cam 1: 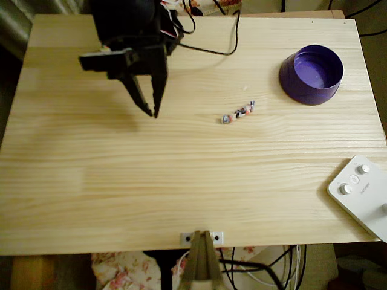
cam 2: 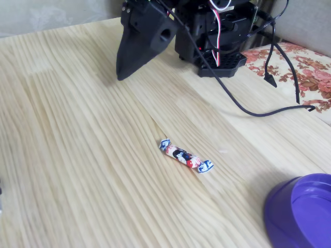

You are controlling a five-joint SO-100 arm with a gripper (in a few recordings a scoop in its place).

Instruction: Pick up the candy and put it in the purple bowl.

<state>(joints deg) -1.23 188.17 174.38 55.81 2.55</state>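
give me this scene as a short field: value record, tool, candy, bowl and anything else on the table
tool: black tool above the table, left of the candy in the overhead view, fingers slightly apart, holding nothing
candy: wrapped candy lying flat on the wooden table, between tool and bowl
bowl: purple bowl upright, nothing inside, right of the candy
other: white box with knobs at the table's lower right corner
task state: candy not yet picked up

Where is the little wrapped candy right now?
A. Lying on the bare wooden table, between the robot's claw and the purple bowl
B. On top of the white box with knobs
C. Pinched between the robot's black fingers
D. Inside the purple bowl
A: in the overhead view the candy lies on the wooden table, apart from the gripper to its left and the purple bowl to its right.
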